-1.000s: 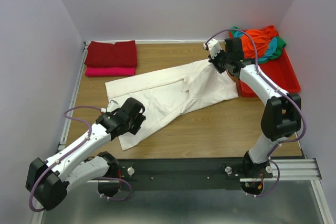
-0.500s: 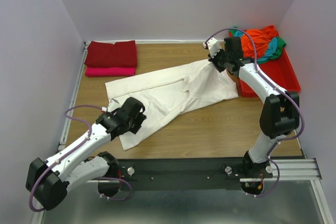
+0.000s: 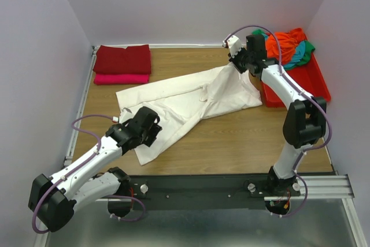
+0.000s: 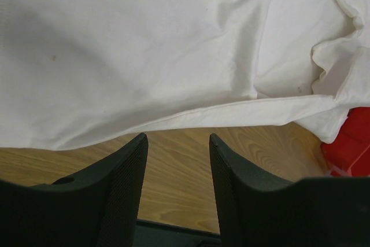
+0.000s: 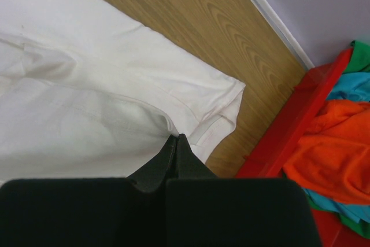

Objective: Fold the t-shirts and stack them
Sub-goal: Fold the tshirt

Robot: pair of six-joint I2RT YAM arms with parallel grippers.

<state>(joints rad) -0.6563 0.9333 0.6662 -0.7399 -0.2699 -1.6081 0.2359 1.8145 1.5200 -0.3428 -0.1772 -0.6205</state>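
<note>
Finds the right gripper (image 3: 237, 63) farther toward the back wall than a second ago, with the far-right end of the cream-white t-shirt (image 3: 185, 99) drawn up after it and the shirt's near hem slightly shifted; finds the left arm unmoved. Shows, from the right wrist, the right gripper (image 5: 176, 138) pinched fully closed on a fold of the cream-white t-shirt (image 5: 75, 114) just beside a sleeve hem, above the table (image 5: 191, 21). Lays that shirt diagonally across the table (image 3: 248, 137), from near left to far right, rumpled along the middle. Holds the left gripper (image 3: 154, 133) over the shirt's near-left corner, parted, with nothing between the fingers (image 4: 124, 189). From the left wrist, places the left gripper (image 4: 176, 140) above bare wood just short of the hem of the cream-white t-shirt (image 4: 144, 44).

Sets a folded dark red t-shirt (image 3: 122, 59) at the far-left corner, with a folded bright pink t-shirt (image 3: 121, 78) showing along its near edge, touching it. Sets a red plastic tray (image 3: 312, 85) at the far right, just beside the cream shirt's end, holding a loose heap: orange t-shirt (image 3: 286, 41) on top, teal t-shirt (image 3: 298, 57) and green t-shirt (image 3: 310, 45) at its edges. Repeats the red plastic tray (image 5: 277, 137) and heap in the right-wrist view, to the right of the closed fingertips.
</note>
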